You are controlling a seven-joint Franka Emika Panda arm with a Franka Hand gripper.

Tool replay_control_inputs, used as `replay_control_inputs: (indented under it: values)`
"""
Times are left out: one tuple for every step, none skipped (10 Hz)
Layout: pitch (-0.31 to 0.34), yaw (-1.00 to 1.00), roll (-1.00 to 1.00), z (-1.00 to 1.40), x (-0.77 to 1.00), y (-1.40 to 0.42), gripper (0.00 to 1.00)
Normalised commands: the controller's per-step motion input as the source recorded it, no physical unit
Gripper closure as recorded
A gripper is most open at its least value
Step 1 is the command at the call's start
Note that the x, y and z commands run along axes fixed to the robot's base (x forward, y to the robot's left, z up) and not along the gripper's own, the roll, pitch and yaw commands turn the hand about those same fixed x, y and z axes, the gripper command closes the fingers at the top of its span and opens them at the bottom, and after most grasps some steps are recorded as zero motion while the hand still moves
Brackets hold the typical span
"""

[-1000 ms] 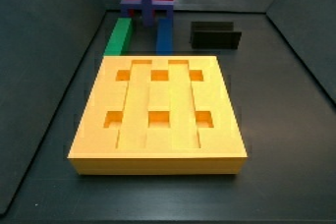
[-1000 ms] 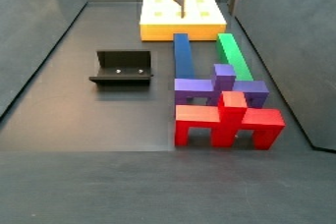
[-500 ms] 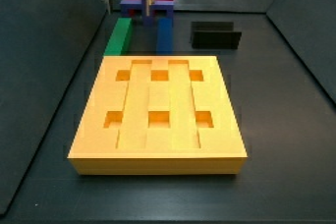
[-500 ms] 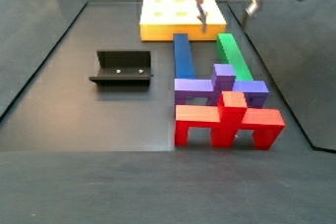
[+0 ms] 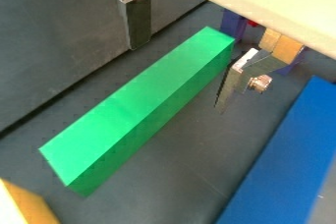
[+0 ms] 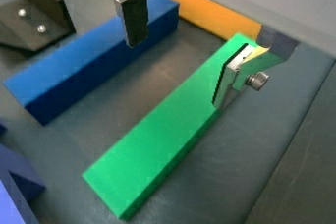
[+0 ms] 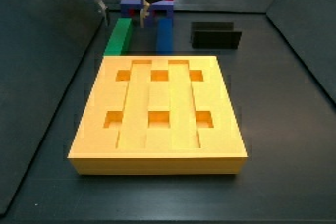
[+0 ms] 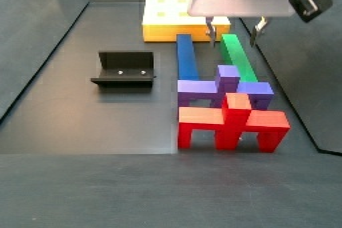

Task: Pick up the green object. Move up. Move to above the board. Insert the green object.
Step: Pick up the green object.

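The green object [image 8: 238, 58] is a long green bar lying flat on the floor beside a blue bar [image 8: 186, 60]; it also shows in a side view [image 7: 120, 37] and in both wrist views [image 5: 144, 105] [image 6: 171, 135]. The board [image 7: 164, 110] is a yellow-orange slab with six square holes; one end of the bar lies close to it. My gripper [image 8: 233, 32] is open and empty, above the middle of the bar. In a wrist view the gripper [image 5: 184, 46] has one finger on each side of the bar.
The black fixture [image 8: 124, 69] stands left of the blue bar and shows in a side view [image 7: 215, 34]. Purple blocks [image 8: 221, 88] and red blocks [image 8: 234, 124] sit at the bars' far end. Dark walls enclose the floor.
My gripper has come down into view, from higher up to above the middle of the green bar. Nothing else has moved.
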Motion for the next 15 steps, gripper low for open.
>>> replay_control_inputs:
  values:
    - [-0.060,0.00,-0.04,-0.21,-0.10,0.00,0.00]
    - [-0.157,0.00,-0.05,-0.05,-0.33,0.00,0.00]
    - [-0.156,0.00,-0.03,-0.15,-0.26,0.00,0.00]
    - [-0.153,0.00,-0.06,-0.18,-0.21,0.00,0.00]
    - [-0.197,0.00,-0.05,-0.23,-0.24,0.00,0.00]
    - [-0.136,0.00,-0.04,-0.19,-0.06,0.00,0.00]
    - [-0.084,0.00,-0.04,-0.17,0.00,0.00,0.00]
    - [-0.106,0.00,0.00,-0.27,-0.02,0.00,0.00]
    - [-0.106,0.00,0.00,-0.25,-0.03,0.00,0.00]
    - [-0.077,0.00,-0.01,-0.26,0.00,0.00,0.00]
    - [-0.063,0.00,0.00,-0.28,0.00,0.00,0.00]
    - [-0.031,0.00,0.00,-0.09,0.00,0.00,0.00]
    - [0.000,0.00,0.00,0.00,0.00,0.00,0.00]
    - [0.000,0.00,0.00,0.00,0.00,0.00,1.00]
    - [0.000,0.00,0.00,0.00,0.00,0.00,1.00]
